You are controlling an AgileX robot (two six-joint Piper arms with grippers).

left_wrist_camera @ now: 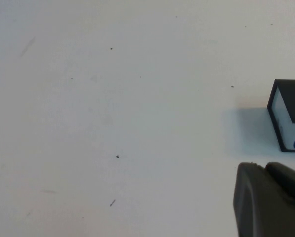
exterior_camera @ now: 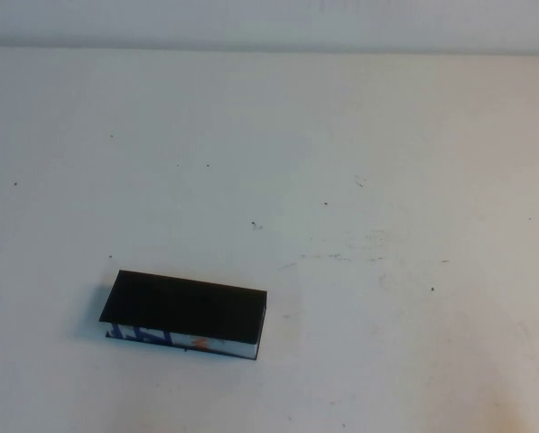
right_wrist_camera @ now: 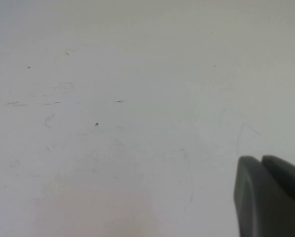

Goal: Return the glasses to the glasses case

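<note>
The black glasses case [exterior_camera: 184,313] lies on the white table at the front left with its flat black face up. Its white side with blue and orange print faces the front. The glasses are not in view. Neither arm shows in the high view. My left gripper [left_wrist_camera: 266,168] is shut and empty above bare table, with a corner of the case [left_wrist_camera: 289,116] just beyond it. My right gripper [right_wrist_camera: 262,160] is shut and empty above bare table, away from the case.
The white table [exterior_camera: 359,180] has small dark specks and faint scuff marks. Its far edge meets a pale wall at the top of the high view.
</note>
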